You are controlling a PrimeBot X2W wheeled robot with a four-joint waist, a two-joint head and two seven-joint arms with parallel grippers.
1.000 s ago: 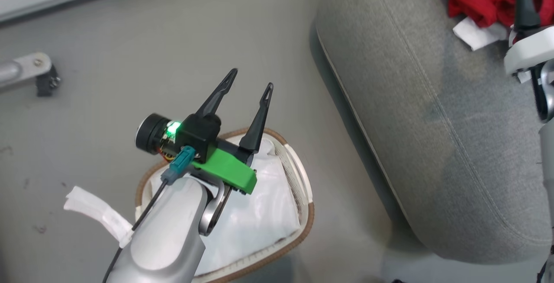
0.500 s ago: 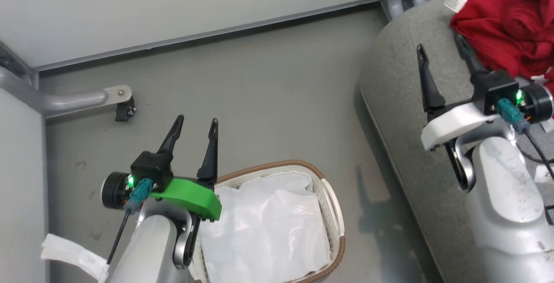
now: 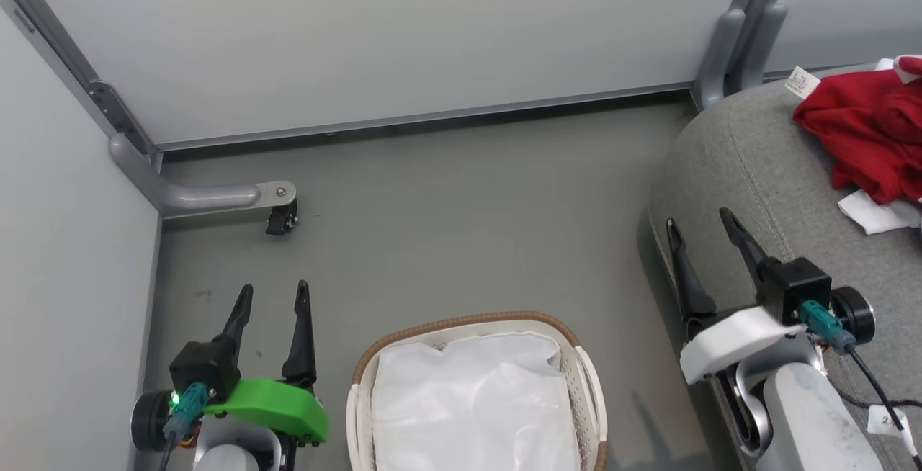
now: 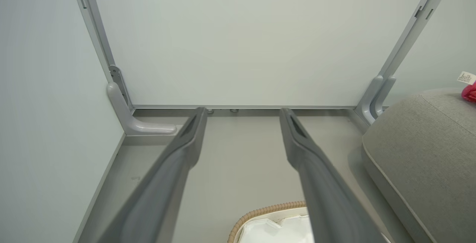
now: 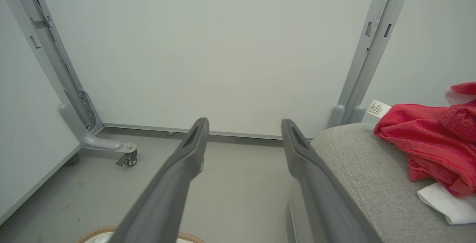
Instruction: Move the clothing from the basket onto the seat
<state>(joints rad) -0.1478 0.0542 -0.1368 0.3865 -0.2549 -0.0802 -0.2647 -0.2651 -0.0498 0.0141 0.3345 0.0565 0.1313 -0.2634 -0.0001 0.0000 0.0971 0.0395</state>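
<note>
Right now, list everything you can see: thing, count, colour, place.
clothing: one heap, red with white trim, on the seat, far right
label: one, white, at the heap's edge
seat: one, grey, right
basket: one, white with brown rim, on the floor, bottom centre
liner cloth: one, white, inside the basket
frame foot: one, grey with black caster, left
floor: grey
left gripper: dark fingers, lower left, open, empty
right gripper: dark fingers, lower right, open, empty

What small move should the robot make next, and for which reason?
Probably tilt down slightly to check the basket, whose near end the head view cuts off: the clothing lies on the seat, the white liner looks bare, and left gripper and right gripper are open, empty.
</note>
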